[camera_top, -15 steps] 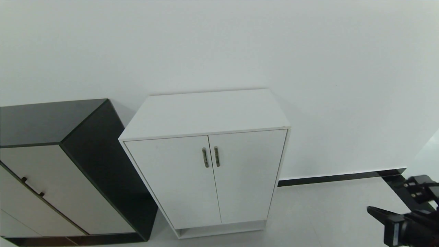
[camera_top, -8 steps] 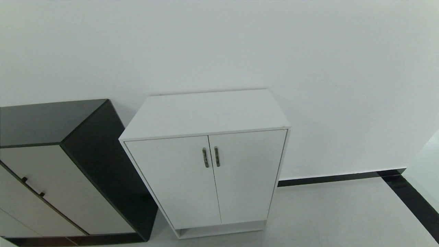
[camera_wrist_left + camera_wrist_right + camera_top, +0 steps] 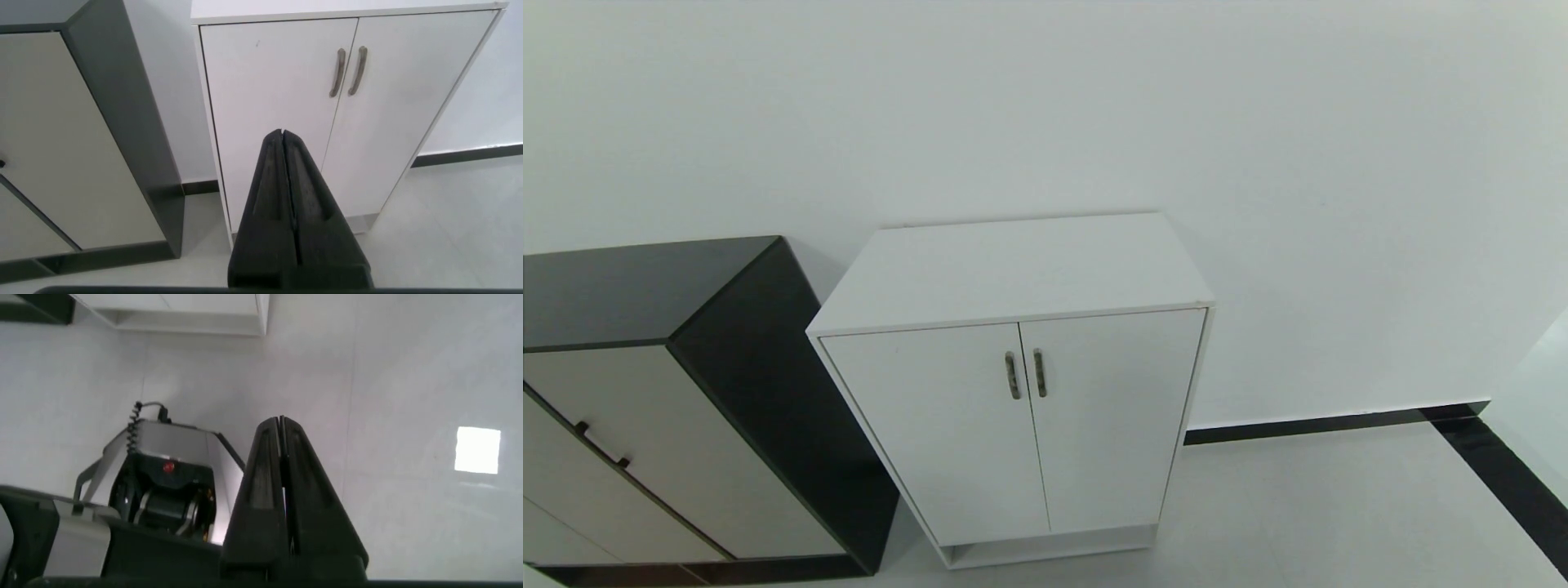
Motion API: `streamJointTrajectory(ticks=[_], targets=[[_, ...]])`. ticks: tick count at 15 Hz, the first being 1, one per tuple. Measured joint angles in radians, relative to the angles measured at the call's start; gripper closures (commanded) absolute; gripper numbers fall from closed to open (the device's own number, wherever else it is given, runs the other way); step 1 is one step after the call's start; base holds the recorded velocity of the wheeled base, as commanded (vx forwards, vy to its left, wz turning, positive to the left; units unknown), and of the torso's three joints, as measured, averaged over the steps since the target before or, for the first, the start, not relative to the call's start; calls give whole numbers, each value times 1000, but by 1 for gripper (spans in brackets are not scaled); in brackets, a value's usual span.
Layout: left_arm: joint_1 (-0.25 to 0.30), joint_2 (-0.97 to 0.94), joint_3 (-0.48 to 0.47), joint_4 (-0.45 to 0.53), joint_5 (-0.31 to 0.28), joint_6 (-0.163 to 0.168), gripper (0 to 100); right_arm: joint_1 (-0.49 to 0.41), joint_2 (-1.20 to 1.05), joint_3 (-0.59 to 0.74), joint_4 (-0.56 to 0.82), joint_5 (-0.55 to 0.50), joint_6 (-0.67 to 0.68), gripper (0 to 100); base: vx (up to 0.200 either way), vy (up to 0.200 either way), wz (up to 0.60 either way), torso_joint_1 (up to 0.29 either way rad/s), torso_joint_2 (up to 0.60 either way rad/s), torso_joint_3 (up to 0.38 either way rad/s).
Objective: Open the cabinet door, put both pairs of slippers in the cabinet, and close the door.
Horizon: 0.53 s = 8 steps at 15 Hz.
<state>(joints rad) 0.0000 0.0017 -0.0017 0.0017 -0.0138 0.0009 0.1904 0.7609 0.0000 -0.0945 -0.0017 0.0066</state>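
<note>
Smooth white cabinet [image 3: 1013, 269], slim metal handles [image 3: 1040, 372]; left gripper [image 3: 283, 135] and right gripper [image 3: 282, 423] jaws pressed together, empty

Beyond the left gripper [image 3: 283, 133], its pressed-together fingers [image 3: 265, 204] cover the lower part of the left door [image 3: 261, 82] of the white cabinet [image 3: 409, 98], and both shut doors hide its inside. The dark cabinet [image 3: 122, 131], off to that gripper's left, is cut off by the frame edge. Ahead of the right gripper [image 3: 282, 420], the white cabinet's foot is likewise cut off.
</note>
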Motion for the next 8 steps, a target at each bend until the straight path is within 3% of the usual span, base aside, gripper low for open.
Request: streamJointTrajectory(ticks=[8], targets=[[0,0,0,0,0,-1,100,42,-43,0,45,0,0,100,0,0,0,0,0,0]])
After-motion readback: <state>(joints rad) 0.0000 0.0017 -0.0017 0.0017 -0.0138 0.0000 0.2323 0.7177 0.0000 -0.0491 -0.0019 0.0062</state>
